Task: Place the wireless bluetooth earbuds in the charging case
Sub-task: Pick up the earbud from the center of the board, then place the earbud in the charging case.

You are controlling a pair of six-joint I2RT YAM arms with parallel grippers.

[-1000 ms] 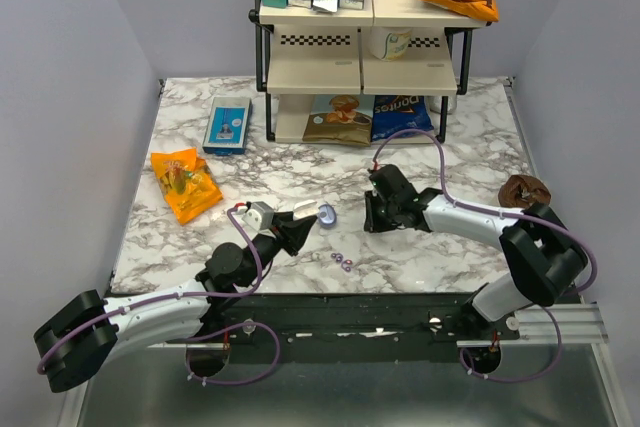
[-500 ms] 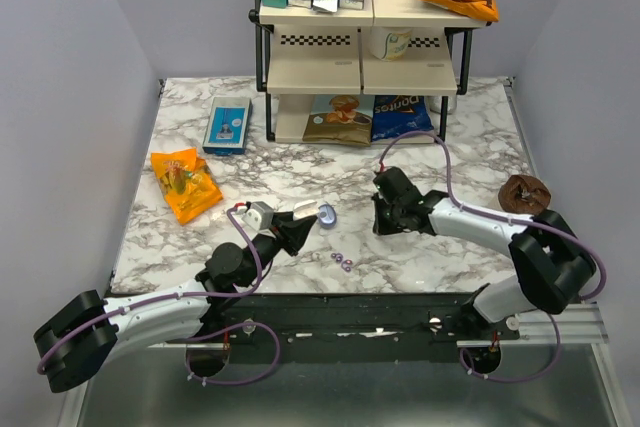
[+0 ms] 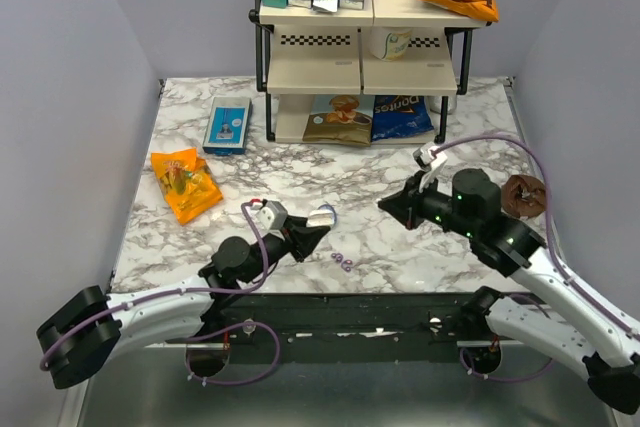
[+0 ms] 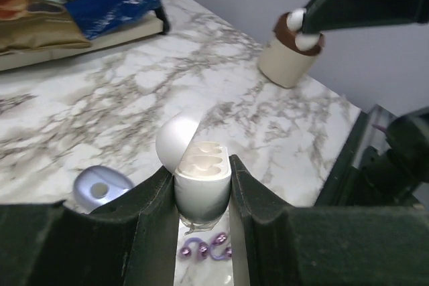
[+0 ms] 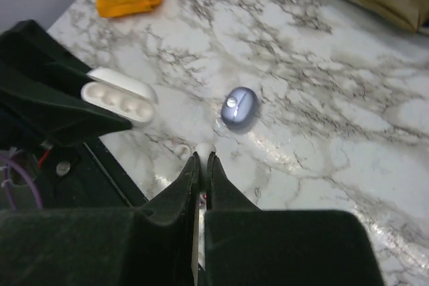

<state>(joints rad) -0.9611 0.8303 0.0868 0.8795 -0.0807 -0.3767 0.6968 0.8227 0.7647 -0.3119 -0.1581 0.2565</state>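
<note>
**Lavender case lying free while the left arm is clamping a white one**

Several things are giving us trouble. From above, the left gripper (image 3: 312, 237) is covering only part of the white case (image 4: 201, 189). Both wrist views are showing us that case clamped between the fingers, lid tipped back and two pale wells exposed.

The wireless bluetooth earbuds (image 3: 342, 263) are lying on the marble table (image 3: 170, 242) near its near edge, just to the near right of that gripper. In the left wrist view they are showing just below the white case. The charging case (image 3: 323, 215) is resting on the table just beyond the left gripper, apart from the earbuds, and we are not able to tell whether its lid is open.

The right gripper (image 5: 204, 160) is pressing its fingers almost together on a small white piece (image 4: 305, 41) at the tips, too small for us to identify. A brown-topped cup (image 3: 523, 192) is standing by the right edge, its top partly behind that gripper's tip in the left wrist view.

Against a second ago, the right arm is sitting higher off the table and further right. The left gripper is lying slightly nearer and further right. The charging case and the earbuds are staying where they were.
</note>
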